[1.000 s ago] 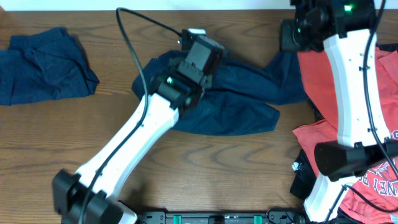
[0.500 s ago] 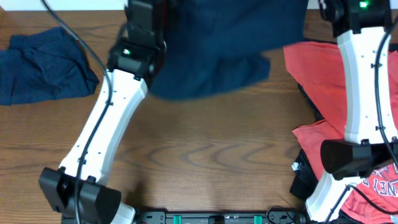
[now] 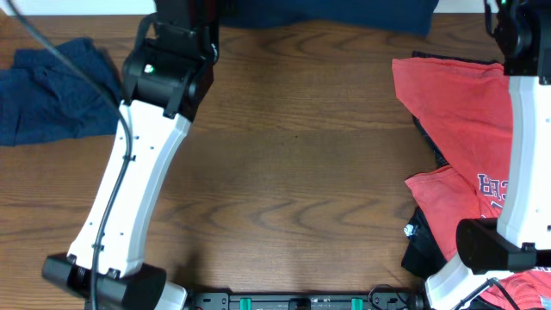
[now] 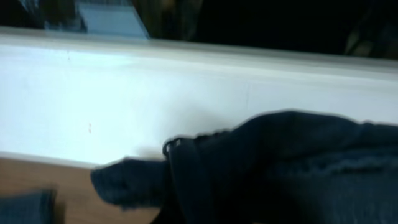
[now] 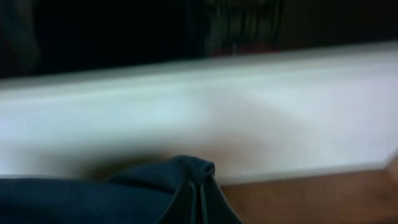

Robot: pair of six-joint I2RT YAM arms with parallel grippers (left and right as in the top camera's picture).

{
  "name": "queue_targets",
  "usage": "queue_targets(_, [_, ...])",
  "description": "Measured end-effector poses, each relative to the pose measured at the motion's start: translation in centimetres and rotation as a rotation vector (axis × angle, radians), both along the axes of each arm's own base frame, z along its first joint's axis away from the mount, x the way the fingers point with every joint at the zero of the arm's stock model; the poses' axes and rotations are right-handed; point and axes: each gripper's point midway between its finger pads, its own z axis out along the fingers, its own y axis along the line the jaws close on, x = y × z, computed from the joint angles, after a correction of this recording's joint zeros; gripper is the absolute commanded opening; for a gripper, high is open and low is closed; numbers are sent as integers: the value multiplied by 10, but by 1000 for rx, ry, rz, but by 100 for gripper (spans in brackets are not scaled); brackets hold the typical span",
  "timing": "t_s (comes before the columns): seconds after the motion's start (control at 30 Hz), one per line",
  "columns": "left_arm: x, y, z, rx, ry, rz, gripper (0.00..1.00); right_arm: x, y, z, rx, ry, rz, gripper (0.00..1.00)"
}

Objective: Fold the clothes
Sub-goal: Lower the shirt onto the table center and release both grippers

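From above, the navy T-shirt hangs stretched along the far edge of the desk, between my two arms; both tools are beyond the top border there. A second navy shirt lies crumpled at left, and the coral-red shirts are piled at right.

In the left wrist view, the left tool is clenched on a bunch of the lifted shirt, its fingers hidden under cloth.

In the right wrist view, the right tool pinches the other end.

I judge this is the spreading step. Next I must lay the shirt flat on the bare wood.
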Motion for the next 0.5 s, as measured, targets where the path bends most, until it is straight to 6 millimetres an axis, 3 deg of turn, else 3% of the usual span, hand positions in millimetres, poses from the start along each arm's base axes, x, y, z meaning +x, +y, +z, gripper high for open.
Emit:
queue_targets(0.27, [-6, -15, -140, -14, 467, -23, 6, -17, 9, -145, 1, 540, 46, 1])
queue_targets(0.37, [-15, -23, -173, -46, 590, -46, 6, -21, 12, -182, 2, 668, 54, 1])
queue_targets(0.5, [-33, -27, -187, -86, 687, -57, 6, -23, 18, -207, 5, 754, 71, 1])
